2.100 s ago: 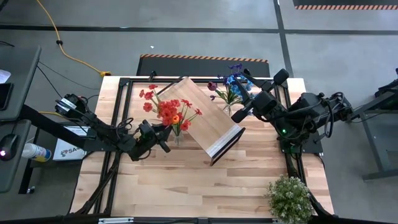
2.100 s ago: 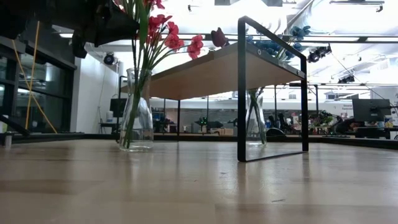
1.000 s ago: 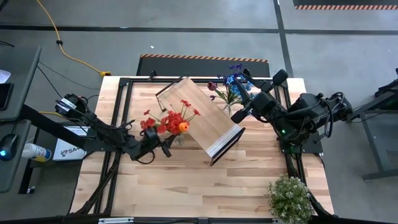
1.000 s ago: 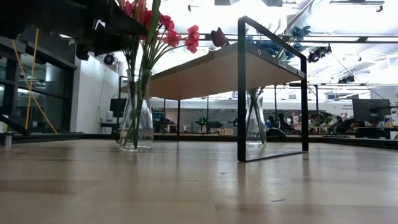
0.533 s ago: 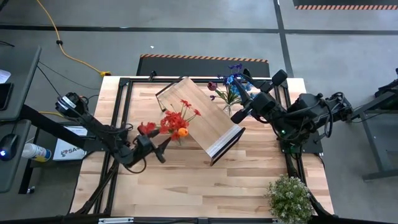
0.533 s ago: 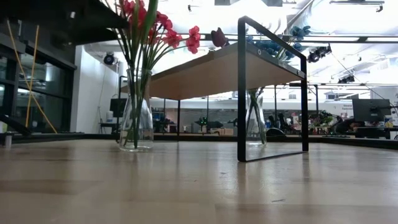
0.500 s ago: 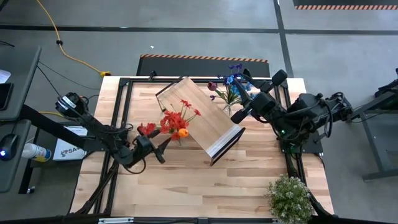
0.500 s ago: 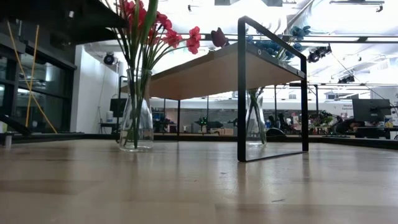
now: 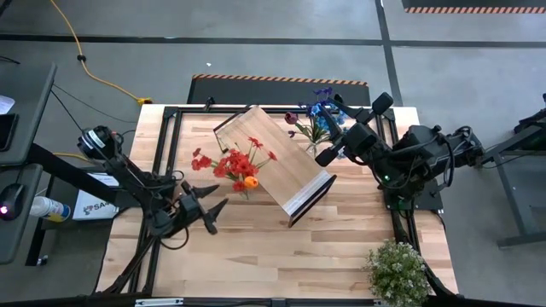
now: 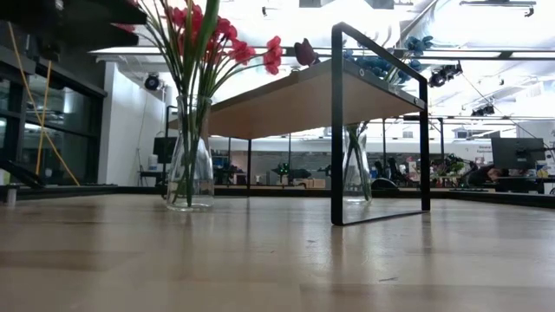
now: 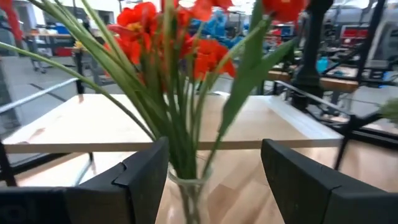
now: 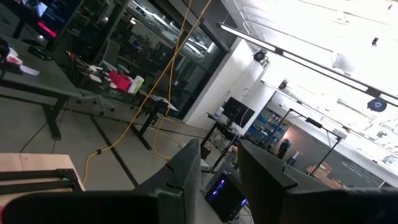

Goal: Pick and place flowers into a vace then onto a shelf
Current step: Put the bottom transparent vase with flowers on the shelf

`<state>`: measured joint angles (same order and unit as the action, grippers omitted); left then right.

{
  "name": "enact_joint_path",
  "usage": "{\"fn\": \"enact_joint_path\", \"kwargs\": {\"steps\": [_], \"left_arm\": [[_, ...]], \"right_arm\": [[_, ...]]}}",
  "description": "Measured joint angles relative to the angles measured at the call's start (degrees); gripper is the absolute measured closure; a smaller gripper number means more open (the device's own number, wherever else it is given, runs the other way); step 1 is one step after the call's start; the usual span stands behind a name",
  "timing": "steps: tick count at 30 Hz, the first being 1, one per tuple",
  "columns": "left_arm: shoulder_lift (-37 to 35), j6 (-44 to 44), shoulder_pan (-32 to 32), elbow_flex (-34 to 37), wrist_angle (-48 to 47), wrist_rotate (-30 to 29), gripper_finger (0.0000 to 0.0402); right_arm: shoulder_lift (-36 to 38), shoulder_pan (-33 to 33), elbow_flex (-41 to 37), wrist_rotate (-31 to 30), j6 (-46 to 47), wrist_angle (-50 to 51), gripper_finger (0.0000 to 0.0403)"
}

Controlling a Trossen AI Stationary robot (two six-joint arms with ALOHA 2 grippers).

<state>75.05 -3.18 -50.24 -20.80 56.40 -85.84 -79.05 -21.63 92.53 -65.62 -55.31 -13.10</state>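
Now, line by line as it stands:

Left gripper: the left gripper (image 9: 207, 215) hovers over the tabletop (image 9: 256, 247) with fingers spread wide and nothing between them, as the left wrist view shows.

Key relation: the red flowers (image 9: 232, 162) stand in a glass vase (image 10: 190, 156) at about 1 o'clock from that gripper, near but apart; the stems run upright, the blooms fanning out above. The left arm is plainly the nearer one.

Shelf: the shelf (image 9: 277, 162) lies at 3 o'clock of the vase, just beside it, its board raised on a dark frame well above the table.

In the way: the blooms lean toward the shelf edge, so lifting the vase onto the board probably means clearing that edge and the frame post.

Right gripper: the right gripper (image 9: 326, 155) hangs at the shelf's far side beside the blue and purple flowers (image 9: 317, 118), fingers narrow; the right wrist view shows nothing held.

Other: a bushy potted plant (image 9: 397, 271) sits at 5 o'clock, well apart.
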Motion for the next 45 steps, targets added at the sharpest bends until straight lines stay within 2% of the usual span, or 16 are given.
{"fn": "enact_joint_path", "kwargs": {"steps": [5,14,18,28,34,39,45], "left_arm": [[0.0,-3.78,-1.67,0.0,-2.31,1.86,0.0112],[0.02,-22.49,-1.53,0.0,-16.11,11.78,0.0112],[0.02,-26.97,-1.51,0.0,-19.01,13.49,0.0112],[0.02,-28.84,-0.91,0.0,-28.77,14.61,0.0112],[0.04,-29.69,2.45,0.0,-29.64,14.99,0.0112],[0.07,-29.71,6.73,0.0,-30.01,18.59,0.0112],[0.07,-32.45,11.12,0.0,-32.27,26.15,0.0112]], "right_arm": [[0.0,0.0,0.0,0.02,0.02,-0.02,0.0304],[0.0,0.0,0.0,0.12,2.63,-0.02,0.0304],[0.0,0.0,0.0,0.19,2.8,-0.02,0.0304],[0.0,0.0,0.0,0.21,4.23,-0.02,0.0304],[0.0,0.0,0.0,0.12,4.35,-0.02,0.0304],[0.0,0.0,0.0,-0.06,4.35,0.0,0.0304],[0.0,0.0,0.0,-0.15,4.33,0.02,0.0304]]}}
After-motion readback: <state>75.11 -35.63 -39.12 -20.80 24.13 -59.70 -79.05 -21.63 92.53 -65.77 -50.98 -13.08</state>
